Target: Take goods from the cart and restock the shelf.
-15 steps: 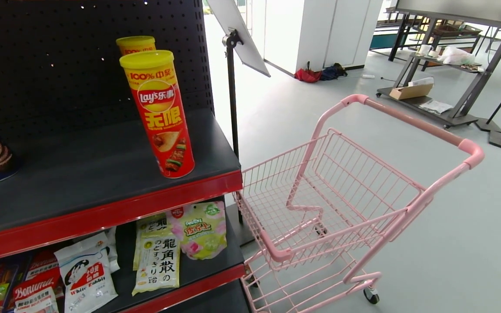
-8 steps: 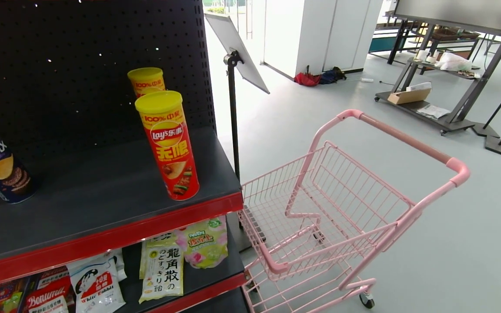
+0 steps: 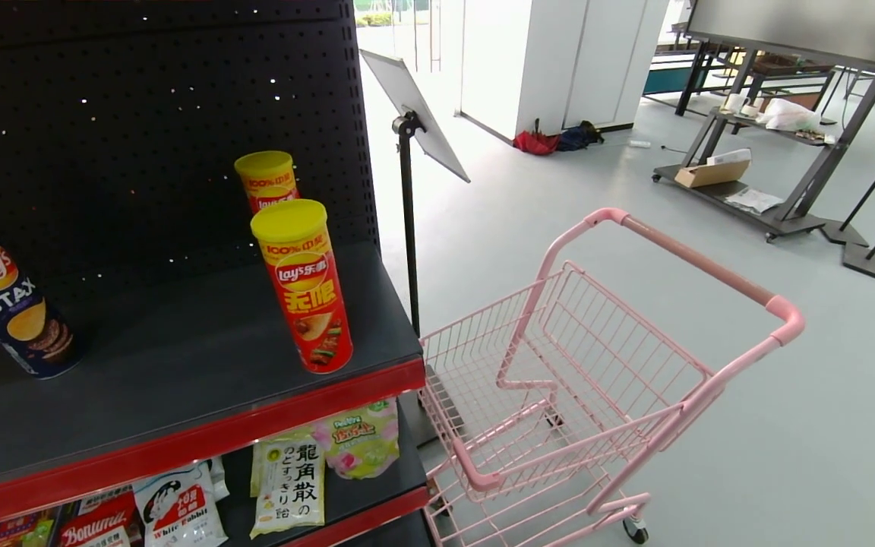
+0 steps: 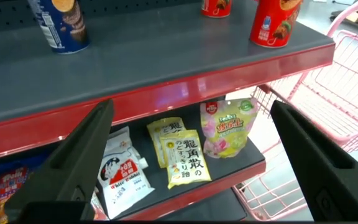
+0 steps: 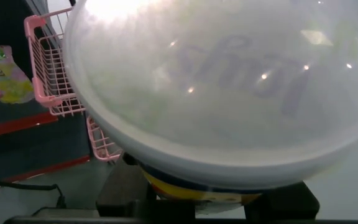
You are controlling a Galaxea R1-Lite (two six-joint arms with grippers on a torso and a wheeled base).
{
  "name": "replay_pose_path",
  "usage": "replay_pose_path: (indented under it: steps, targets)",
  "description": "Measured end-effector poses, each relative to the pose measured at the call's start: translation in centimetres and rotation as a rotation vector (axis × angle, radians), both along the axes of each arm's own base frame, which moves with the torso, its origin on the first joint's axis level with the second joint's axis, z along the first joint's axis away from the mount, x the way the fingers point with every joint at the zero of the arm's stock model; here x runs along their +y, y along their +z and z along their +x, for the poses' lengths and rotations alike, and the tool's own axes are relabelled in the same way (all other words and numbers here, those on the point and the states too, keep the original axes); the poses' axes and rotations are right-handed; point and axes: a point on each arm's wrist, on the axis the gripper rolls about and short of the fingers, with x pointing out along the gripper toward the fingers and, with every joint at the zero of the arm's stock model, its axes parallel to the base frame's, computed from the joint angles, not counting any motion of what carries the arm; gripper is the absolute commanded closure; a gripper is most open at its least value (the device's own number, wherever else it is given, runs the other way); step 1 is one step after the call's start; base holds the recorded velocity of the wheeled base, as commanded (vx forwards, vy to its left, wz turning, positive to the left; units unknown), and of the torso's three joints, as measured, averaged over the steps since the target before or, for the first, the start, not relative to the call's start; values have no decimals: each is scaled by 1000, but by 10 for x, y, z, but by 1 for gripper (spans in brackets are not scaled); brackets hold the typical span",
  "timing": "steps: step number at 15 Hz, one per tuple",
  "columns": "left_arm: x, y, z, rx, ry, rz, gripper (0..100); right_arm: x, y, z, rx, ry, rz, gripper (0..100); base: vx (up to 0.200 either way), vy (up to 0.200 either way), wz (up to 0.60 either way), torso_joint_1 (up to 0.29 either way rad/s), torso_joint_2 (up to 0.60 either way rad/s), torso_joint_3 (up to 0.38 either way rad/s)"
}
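Observation:
In the right wrist view a chips can (image 5: pixel 216 93) with a clear plastic lid and a yellow band below it sits close to the camera. My right gripper (image 5: pixel 204 202) is shut on it, beside the pink cart (image 5: pixel 48 74). My left gripper (image 4: pixel 191 109) is open, its dark fingers (image 4: pixel 79 162) spread wide in front of the shelf's red edge (image 4: pixel 166 93). On the dark shelf board (image 3: pixel 179 342) stand two red chips cans with yellow lids (image 3: pixel 304 285) (image 3: pixel 266 178) and a blue can (image 3: pixel 12 296). The pink wire cart (image 3: pixel 696 262) stands right of the shelf.
Snack bags (image 3: pixel 289 486) lie on the lower shelf (image 4: pixel 229 168). A sign on a thin black stand (image 3: pixel 407 228) rises between shelf and cart. Metal racks with boxes (image 3: pixel 741 190) stand at the far right. Grey floor stretches around the cart.
The whole head picture has shifted downward, so the camera has moved. The cans, bags and cart keep their places relative to one another.

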Motion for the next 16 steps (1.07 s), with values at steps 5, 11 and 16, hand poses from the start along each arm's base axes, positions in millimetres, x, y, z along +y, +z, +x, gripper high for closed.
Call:
replay_pose_path:
  steps: [5, 11, 16]
  targets:
    - [0, 0, 0, 0, 0, 0, 0, 0, -6, 3, 32, -12, -16, 100, 0, 0, 480, 22, -34, -23]
    - [0, 0, 0, 0, 0, 0, 0, 1, -9, 5, 45, -9, -21, 100, 0, 0, 500, 8, 0, 0]
    - [0, 0, 0, 0, 0, 0, 0, 0, -14, 2, 28, 7, -10, 100, 0, 0, 0, 0, 0, 0]
